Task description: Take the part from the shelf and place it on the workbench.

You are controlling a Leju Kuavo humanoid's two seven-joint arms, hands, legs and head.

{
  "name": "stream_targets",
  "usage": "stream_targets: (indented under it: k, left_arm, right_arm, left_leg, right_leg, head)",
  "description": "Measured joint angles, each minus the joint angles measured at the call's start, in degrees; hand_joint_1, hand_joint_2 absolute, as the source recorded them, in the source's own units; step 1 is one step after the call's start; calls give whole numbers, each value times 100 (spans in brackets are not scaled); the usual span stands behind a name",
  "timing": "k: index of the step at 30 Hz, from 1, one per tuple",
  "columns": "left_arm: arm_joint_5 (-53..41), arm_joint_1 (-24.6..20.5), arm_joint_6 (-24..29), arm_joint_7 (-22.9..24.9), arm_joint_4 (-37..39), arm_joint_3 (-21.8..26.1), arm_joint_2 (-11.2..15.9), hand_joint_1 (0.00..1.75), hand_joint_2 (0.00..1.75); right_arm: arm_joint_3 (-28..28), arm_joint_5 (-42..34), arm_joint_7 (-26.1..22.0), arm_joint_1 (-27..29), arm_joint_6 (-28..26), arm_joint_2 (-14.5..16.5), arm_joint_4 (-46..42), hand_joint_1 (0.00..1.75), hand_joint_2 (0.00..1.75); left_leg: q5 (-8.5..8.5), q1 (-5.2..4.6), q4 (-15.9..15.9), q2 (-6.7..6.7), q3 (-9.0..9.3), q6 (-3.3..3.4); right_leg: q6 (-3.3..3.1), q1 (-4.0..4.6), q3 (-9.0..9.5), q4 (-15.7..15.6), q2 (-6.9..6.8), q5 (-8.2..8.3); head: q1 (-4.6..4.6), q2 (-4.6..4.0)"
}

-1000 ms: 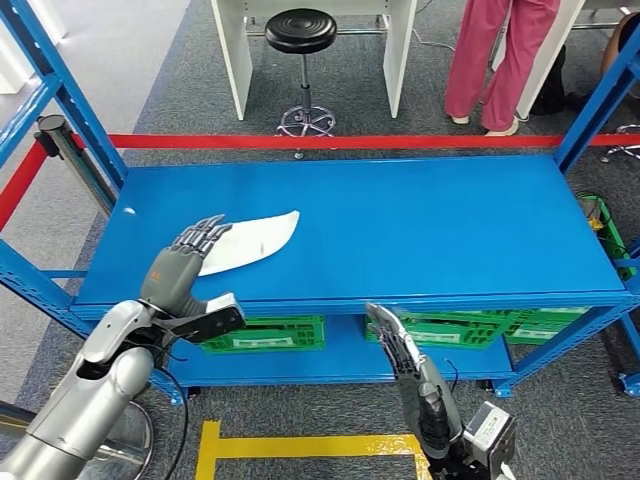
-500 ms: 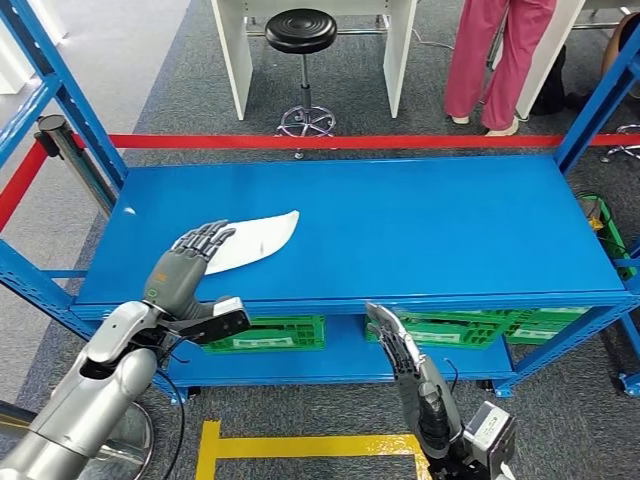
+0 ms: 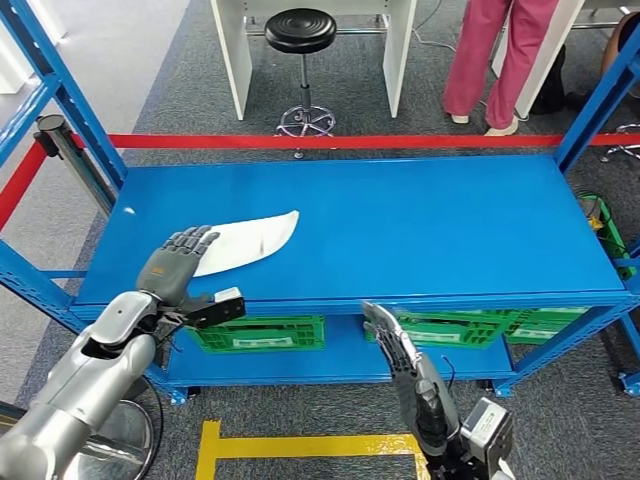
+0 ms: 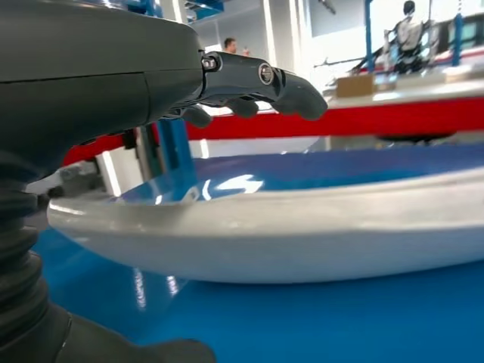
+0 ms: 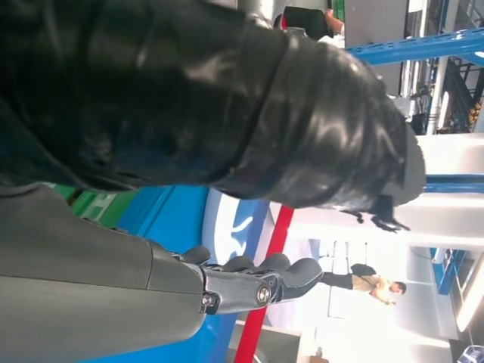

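A flat white curved part lies on the blue shelf, toward its left front. My left hand is open at the part's near end, fingers stretched above it and thumb low in front of the shelf edge. In the left wrist view the white part runs across the picture with the fingers hovering over it, not closed on it. My right hand hangs open below the shelf's front edge, holding nothing; the right wrist view shows its fingers straight.
Green crates sit on the lower shelf level. Blue uprights stand at both shelf ends. Behind the shelf run a red barrier tape, a black stool and a person in pink trousers. Yellow floor tape lies below.
My left hand has drawn back toward the shelf's front edge and lowered; its fingertips now cover less of the white part. The part and my right hand have stayed put.
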Motion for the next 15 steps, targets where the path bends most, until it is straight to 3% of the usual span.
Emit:
stream_targets:
  k: [2,3,6,7,15]
  left_arm:
    - [-35,-88,-20,30,215,-1,0,7,175]
    - [-40,-135,-40,42,304,-1,-1,28,175]
    - [-54,-294,-168,98,573,-1,-4,151,175]
    - [-49,-340,-215,119,665,-1,-5,173,175]
    - [60,-457,-296,116,1124,8,29,175,175]
  right_arm:
    - [-4,0,7,-8,3,5,1,0,0]
    - [-6,0,10,-12,5,6,0,0,0]
    - [-15,0,22,-24,13,8,1,0,0]
    - [-20,0,27,-25,14,11,1,0,0]
    - [-28,0,-25,7,16,19,1,0,0]
  left_leg:
    - [0,0,0,0,0,0]
    - [0,0,0,0,0,0]
    - [0,0,0,0,0,0]
    - [0,0,0,0,0,0]
    - [0,0,0,3,2,0]
  right_leg:
    - [0,0,0,0,0,0]
    - [0,0,0,0,-1,0]
    - [0,-1,2,0,-1,0]
    - [0,-1,2,0,0,0]
    - [0,0,2,0,1,0]
  head:
    - [0,0]
    - [0,0]
    - [0,0]
    - [0,0]
    - [-1,0]
